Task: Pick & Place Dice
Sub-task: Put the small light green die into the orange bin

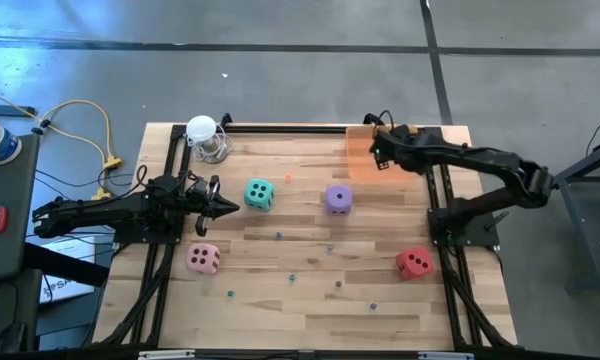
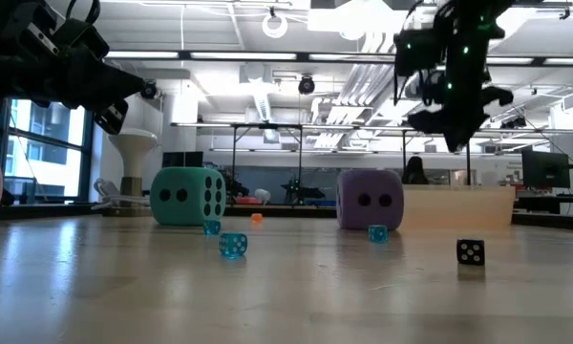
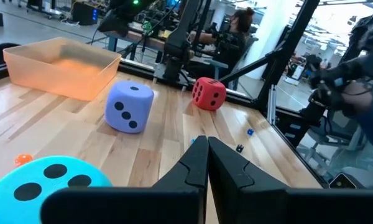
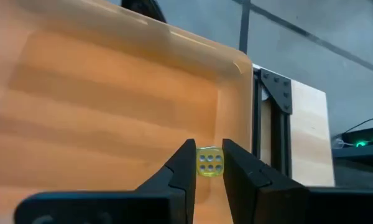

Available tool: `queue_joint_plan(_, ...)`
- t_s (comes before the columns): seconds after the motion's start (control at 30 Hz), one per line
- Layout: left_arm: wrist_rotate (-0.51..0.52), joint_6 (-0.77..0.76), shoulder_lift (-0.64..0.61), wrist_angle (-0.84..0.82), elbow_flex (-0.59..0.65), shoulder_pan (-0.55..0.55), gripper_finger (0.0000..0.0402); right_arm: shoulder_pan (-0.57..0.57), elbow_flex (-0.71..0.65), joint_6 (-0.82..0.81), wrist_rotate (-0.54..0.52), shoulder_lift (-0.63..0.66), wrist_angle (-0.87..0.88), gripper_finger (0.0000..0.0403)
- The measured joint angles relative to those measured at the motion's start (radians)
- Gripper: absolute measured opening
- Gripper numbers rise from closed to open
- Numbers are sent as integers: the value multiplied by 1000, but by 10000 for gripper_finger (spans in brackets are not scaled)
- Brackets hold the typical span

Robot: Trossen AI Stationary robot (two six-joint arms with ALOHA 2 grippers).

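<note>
My right gripper (image 4: 208, 163) hangs over the orange tray (image 4: 112, 112) at the table's far right (image 1: 360, 150), shut on a small clear-yellow die (image 4: 209, 160). Four big soft dice rest flat on the wood: teal (image 1: 259, 194), purple (image 1: 339, 199), pink (image 1: 203, 259) and red (image 1: 414, 263). My left gripper (image 1: 230, 207) waits shut at the table's left, pointing level toward the teal die (image 3: 50, 177) and touching nothing. My right gripper pinches the small yellow die by two opposite sides between its two fingertips (image 4: 185, 167). The pip face (image 4: 209, 163) between them looks back at the wrist camera. The fingers slant down from above. The die is lifted clear over the tray's floor.
Tiny coloured dice and beads lie scattered on the wood, among them a blue one (image 2: 232, 245) and a black one (image 2: 470, 251). A clear cup-like thing with a white top (image 1: 205, 138) stands at the far left. A person (image 3: 239, 25) sits beyond the table.
</note>
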State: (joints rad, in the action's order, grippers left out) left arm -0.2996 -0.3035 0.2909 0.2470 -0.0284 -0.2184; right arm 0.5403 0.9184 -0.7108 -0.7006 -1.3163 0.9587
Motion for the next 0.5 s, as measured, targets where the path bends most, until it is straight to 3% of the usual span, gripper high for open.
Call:
queue_joint_plan(0.27, 0, 0, 0, 0, 0, 0, 2, 109, -80, 113, 50, 0, -195, 68)
queue_joint_plan(0.5, 0, 0, 0, 0, 0, 0, 2, 137, -94, 114, 44, 0, -202, 145)
